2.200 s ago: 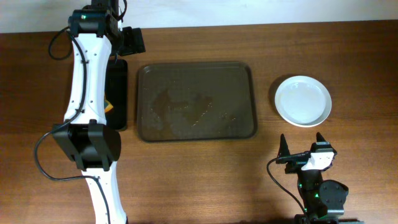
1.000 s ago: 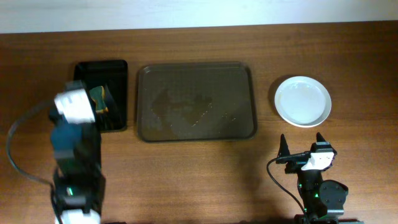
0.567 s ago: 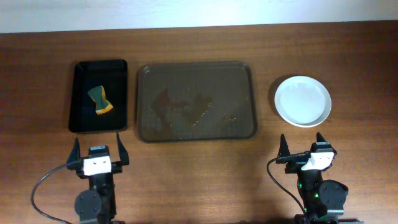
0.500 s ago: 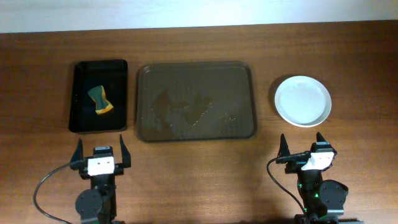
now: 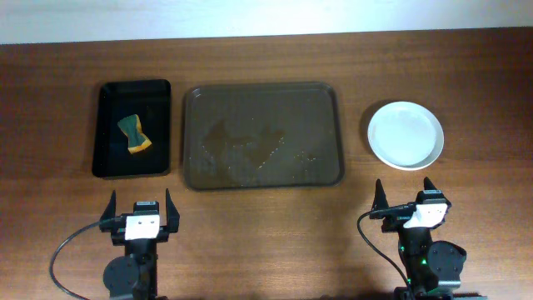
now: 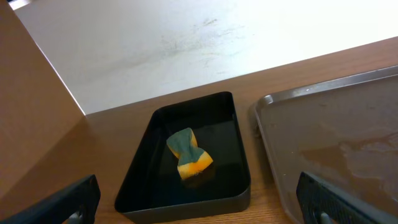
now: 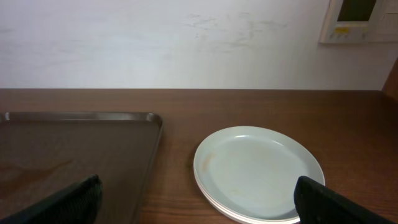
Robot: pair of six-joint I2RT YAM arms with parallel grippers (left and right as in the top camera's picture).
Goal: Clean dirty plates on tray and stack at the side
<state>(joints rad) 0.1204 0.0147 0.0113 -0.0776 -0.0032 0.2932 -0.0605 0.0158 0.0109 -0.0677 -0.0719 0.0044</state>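
The dark brown tray (image 5: 329,108) lies mid-table with no plates on it, only wet smears. It also shows in the left wrist view (image 6: 373,87) and the right wrist view (image 7: 124,124). The white plates (image 5: 405,134) sit stacked right of the tray; in the right wrist view (image 7: 258,171) the stack shows layered rims. My left gripper (image 5: 139,215) is open and empty near the front edge, below the black tray. My right gripper (image 5: 405,197) is open and empty near the front edge, below the plates.
A smaller black tray (image 5: 108,158) left of the brown tray holds a green and orange sponge (image 5: 134,134), also seen in the left wrist view (image 6: 189,154). A white wall runs behind the table's far edge.
My left arm drew back from over the black tray to the table's front edge, uncovering the sponge. The right arm and plates have not moved.
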